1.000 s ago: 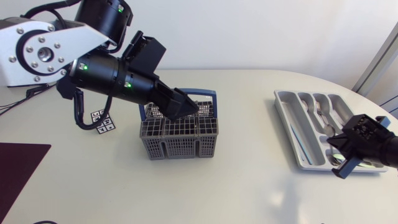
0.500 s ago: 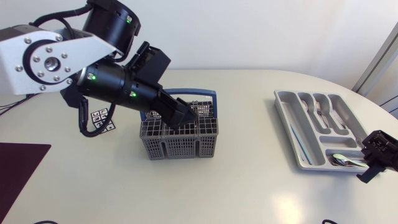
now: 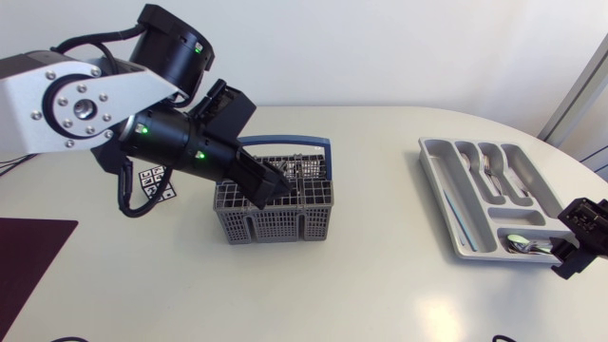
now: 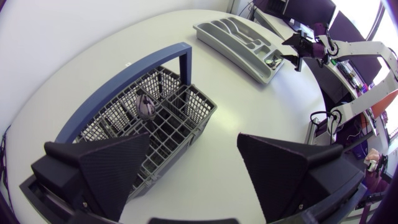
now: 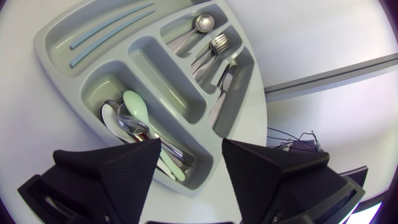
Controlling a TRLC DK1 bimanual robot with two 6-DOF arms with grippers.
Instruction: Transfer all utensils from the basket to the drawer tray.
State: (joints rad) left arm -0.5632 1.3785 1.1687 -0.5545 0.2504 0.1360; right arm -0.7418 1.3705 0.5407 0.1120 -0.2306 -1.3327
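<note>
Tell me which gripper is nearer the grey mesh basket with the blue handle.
Left. The left gripper hangs over the basket; the right gripper is far off, by the grey plastic drawer tray.

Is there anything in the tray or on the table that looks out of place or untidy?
Nothing is spilled or damaged. The only untidy spot is the end compartment of the drawer tray: a green spoon, a white spoon and a metal spoon lie heaped on one another.
</note>
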